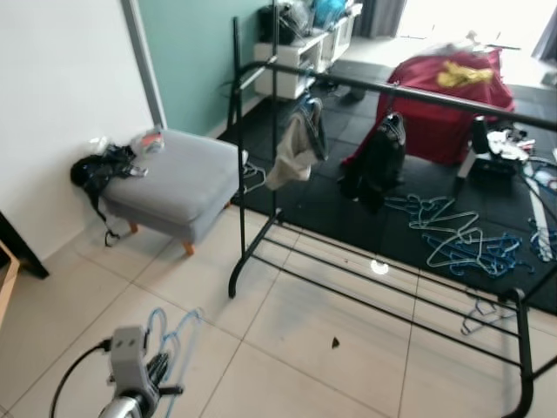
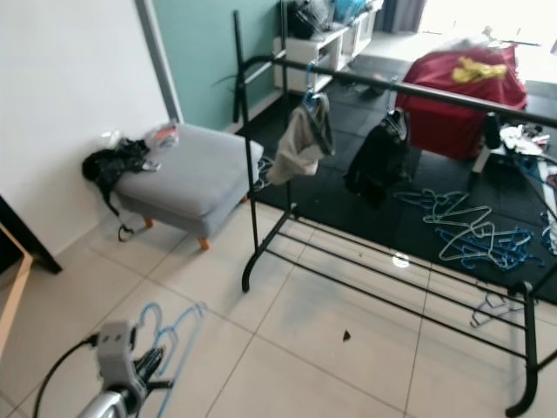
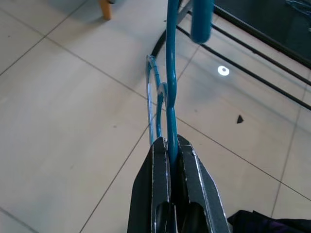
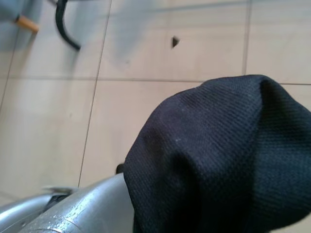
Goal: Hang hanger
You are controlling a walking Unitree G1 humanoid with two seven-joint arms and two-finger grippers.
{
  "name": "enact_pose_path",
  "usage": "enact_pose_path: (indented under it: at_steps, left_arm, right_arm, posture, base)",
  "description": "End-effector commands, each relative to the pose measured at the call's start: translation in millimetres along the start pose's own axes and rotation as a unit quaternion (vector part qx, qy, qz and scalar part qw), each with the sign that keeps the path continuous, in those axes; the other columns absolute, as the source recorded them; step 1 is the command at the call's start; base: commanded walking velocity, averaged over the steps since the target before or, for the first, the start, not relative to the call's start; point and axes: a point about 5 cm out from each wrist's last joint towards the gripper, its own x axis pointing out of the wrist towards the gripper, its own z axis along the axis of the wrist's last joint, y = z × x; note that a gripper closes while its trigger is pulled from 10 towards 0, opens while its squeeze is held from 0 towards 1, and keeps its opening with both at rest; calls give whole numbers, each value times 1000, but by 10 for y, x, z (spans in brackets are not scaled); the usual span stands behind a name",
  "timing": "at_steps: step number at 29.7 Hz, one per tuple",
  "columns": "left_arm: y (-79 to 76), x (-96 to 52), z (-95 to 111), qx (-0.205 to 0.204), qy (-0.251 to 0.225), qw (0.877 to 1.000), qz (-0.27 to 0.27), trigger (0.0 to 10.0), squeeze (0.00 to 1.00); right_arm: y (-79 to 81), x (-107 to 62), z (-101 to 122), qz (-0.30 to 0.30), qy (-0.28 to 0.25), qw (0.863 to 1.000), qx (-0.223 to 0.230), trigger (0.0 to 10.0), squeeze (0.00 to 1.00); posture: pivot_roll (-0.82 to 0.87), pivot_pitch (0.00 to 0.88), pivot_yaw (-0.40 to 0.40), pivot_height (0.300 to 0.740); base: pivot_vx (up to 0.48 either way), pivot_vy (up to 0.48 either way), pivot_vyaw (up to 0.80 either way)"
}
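Hanging calls for the thin blue wire hanger (image 3: pixel 170 87) to be lifted high and its hook turned over the black metal rack's top rail (image 1: pixel 392 90), between the garments there. The left gripper (image 3: pixel 171 145) is clamped tight on the hanger, low above the tiles.

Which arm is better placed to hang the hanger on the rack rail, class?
Left. Its gripper already clamps the blue hanger, jaws shut, facing the black rack. The right wrist view shows black cloth.
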Motion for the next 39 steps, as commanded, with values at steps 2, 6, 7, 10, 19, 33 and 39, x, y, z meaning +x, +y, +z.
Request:
enact_pose_path:
  at_steps: [2, 6, 7, 10, 19, 33, 39]
  left_arm:
    - [-20, -4, 3, 3, -3, 1000, -3, 10000, 0]
    - [-37, -12, 17, 5, -9, 1000, -6, 10000, 0]
    - [-43, -14, 19, 6, -11, 1000, -7, 10000, 0]
    - [-51, -14, 28, 7, -14, 1000, -9, 10000, 0]
    - [-64, 12, 47, 8, -18, 1000, -11, 10000, 0]
    - [-14, 11, 1, 7, -7, 1000, -7, 10000, 0]
    - [-33, 20, -15, 6, -5, 1000, -7, 10000, 0]
  right_arm:
    - [-26, -41, -24, -1, -8, 1000, 4, 10000, 0]
    - [-5, -35, -17, 5, -16, 1000, 2, 10000, 0]
    - [9, -27, -10, 9, -21, 1000, 1, 10000, 0]
    - [72, 8, 14, 19, -32, 999, -3, 10000, 0]
    - [364, 157, 130, 52, -78, 995, -18, 10000, 0]
    - [677, 123, 334, 76, -125, 989, -29, 10000, 0]
    - [565, 62, 487, 71, -124, 989, -30, 10000, 0]
  posture:
    - [-37, 117, -26, 740]
    - [-39, 122, -28, 740]
    - [-39, 122, -29, 740]
    - [-40, 124, -30, 740]
    - [-45, 127, -32, 740]
    - [-49, 133, -34, 740]
    - [-49, 136, -34, 740]
  base:
    - [0, 0, 669]
    - [0, 0, 672]
    - [0, 0, 669]
    - [0, 0, 671]
    - [0, 0, 672]
    - [0, 0, 671]
    - [0, 0, 669]
